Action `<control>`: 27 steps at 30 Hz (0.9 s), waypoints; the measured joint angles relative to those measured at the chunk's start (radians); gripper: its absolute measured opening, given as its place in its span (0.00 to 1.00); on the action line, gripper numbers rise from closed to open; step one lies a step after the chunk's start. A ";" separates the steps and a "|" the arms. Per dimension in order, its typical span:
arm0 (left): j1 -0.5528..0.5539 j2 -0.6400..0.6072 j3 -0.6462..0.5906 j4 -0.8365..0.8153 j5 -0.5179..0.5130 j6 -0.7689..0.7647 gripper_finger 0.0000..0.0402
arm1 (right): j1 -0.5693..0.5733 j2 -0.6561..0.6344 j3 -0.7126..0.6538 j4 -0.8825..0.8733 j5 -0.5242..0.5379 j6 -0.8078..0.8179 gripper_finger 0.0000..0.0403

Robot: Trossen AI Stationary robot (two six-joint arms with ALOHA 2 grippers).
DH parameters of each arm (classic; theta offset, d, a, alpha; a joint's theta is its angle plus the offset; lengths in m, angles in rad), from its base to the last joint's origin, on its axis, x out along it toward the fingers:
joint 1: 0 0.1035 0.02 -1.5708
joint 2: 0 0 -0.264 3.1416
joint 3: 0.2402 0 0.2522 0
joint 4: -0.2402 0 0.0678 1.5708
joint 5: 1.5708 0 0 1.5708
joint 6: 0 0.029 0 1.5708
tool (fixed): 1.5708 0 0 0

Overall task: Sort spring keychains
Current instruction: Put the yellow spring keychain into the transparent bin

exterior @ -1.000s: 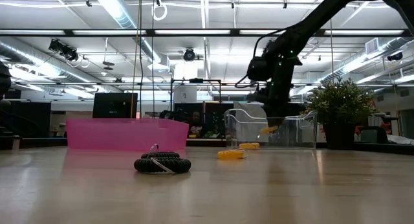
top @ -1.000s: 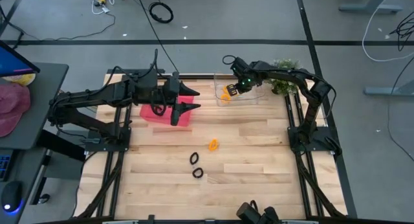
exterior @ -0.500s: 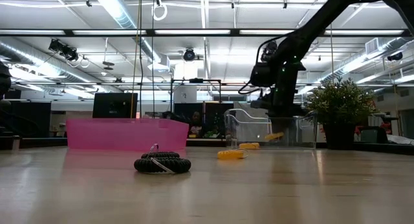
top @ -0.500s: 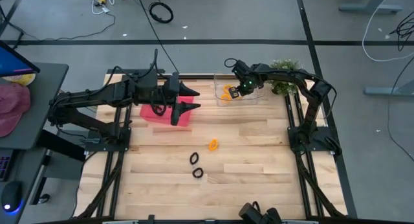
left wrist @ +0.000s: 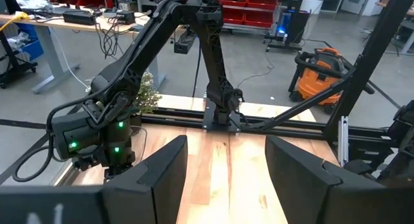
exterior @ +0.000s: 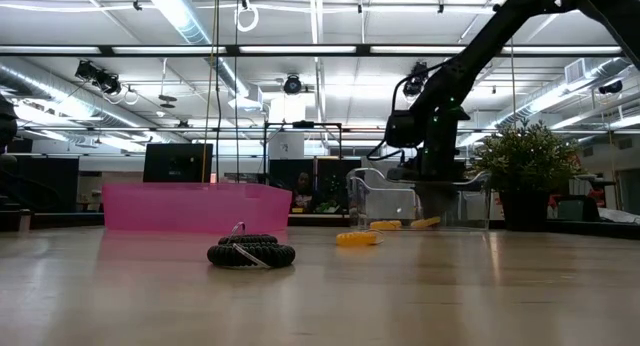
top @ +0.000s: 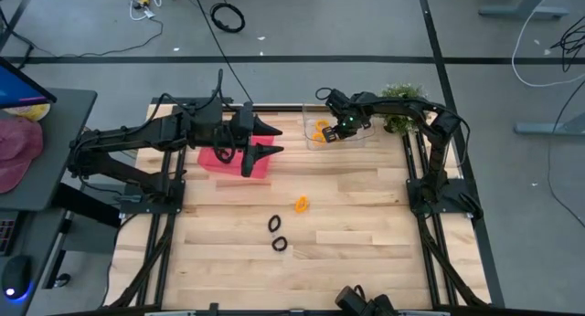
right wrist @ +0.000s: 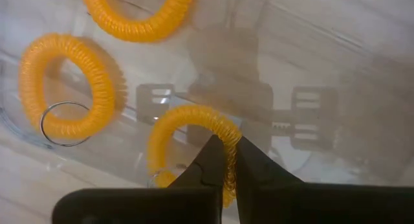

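Right wrist view: the right hand [right wrist: 229, 160] is seen pinched on an orange spring keychain [right wrist: 187, 136] low inside the clear bin [top: 334, 133], beside two more orange keychains [right wrist: 65, 85], while the left hand [top: 263, 140] is held spread above the pink bin [top: 219, 159], and one orange keychain [top: 301, 204] and two black keychains [top: 276, 223] are left on the table [top: 347, 215].

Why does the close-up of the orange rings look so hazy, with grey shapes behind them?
In the right wrist view, the clear bin mirrors the right gripper, shut on an orange keychain, as faint grey shapes; the nearest parts blur. In the low view, ceiling lights glare and the wood shines.
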 joint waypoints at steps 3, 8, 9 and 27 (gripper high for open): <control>0.000 0.000 0.000 0.000 0.000 0.000 0.53 | 0.000 0.000 0.000 0.000 -0.001 -0.008 0.05; 0.000 0.000 0.000 0.000 0.000 0.009 0.53 | 0.000 0.000 0.000 0.000 -0.003 -0.011 0.18; 0.000 0.000 0.000 0.000 0.000 0.009 0.53 | 0.000 0.000 0.000 0.000 -0.003 -0.011 0.20; 0.000 0.000 0.000 0.000 0.000 0.018 0.53 | 0.013 -0.058 0.047 -0.127 0.012 -0.037 0.45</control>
